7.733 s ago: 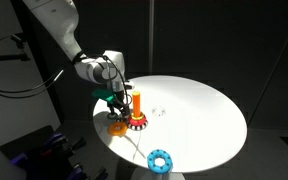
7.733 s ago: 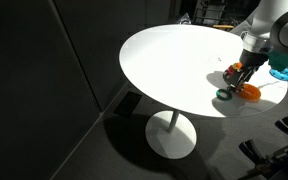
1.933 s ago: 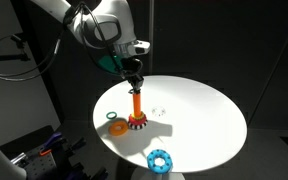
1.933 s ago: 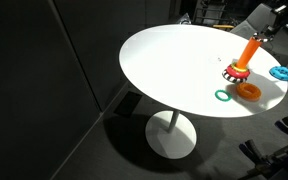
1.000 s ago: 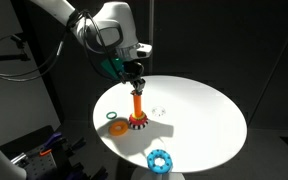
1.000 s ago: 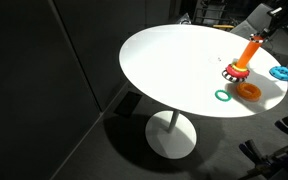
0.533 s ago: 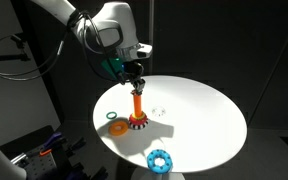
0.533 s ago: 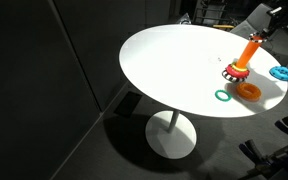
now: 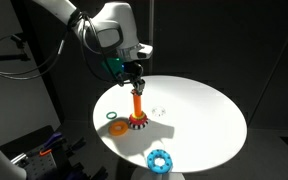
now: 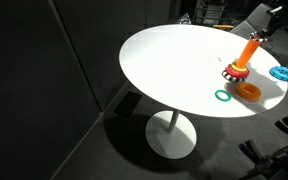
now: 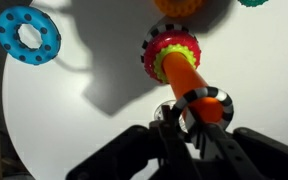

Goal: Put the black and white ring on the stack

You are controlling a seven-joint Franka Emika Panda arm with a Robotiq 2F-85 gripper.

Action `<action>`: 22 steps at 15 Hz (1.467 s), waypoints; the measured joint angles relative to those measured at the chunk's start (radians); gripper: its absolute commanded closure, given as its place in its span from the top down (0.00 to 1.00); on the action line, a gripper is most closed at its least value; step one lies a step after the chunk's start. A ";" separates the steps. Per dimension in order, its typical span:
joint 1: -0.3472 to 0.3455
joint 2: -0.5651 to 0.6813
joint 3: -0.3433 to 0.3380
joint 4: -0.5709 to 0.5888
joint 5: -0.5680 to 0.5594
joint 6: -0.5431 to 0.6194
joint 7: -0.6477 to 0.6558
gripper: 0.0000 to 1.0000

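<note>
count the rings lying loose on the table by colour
blue ring: 1
orange ring: 1
green ring: 1
total: 3

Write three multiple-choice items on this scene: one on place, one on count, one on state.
1. Where is the blue ring? A on the floor; B on the table, away from the stack; C under the table.
2. How many rings lie loose on the table? A one; B two; C three.
3. The black and white ring is: A around the orange peg's top; B flat on the table; C at the peg's foot.
1 B: near the table's edge. 2 C: blue, green ring and orange ring. 3 A: wrist view shows it at the peg's tip, by the gripper.
</note>
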 measured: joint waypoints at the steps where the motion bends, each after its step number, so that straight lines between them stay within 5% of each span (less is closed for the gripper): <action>1: 0.000 0.000 -0.001 0.000 0.000 0.000 0.000 0.62; 6: 0.000 0.007 -0.003 0.000 0.000 0.000 -0.001 0.99; 22: 0.002 0.011 0.001 0.000 0.084 -0.039 -0.092 1.00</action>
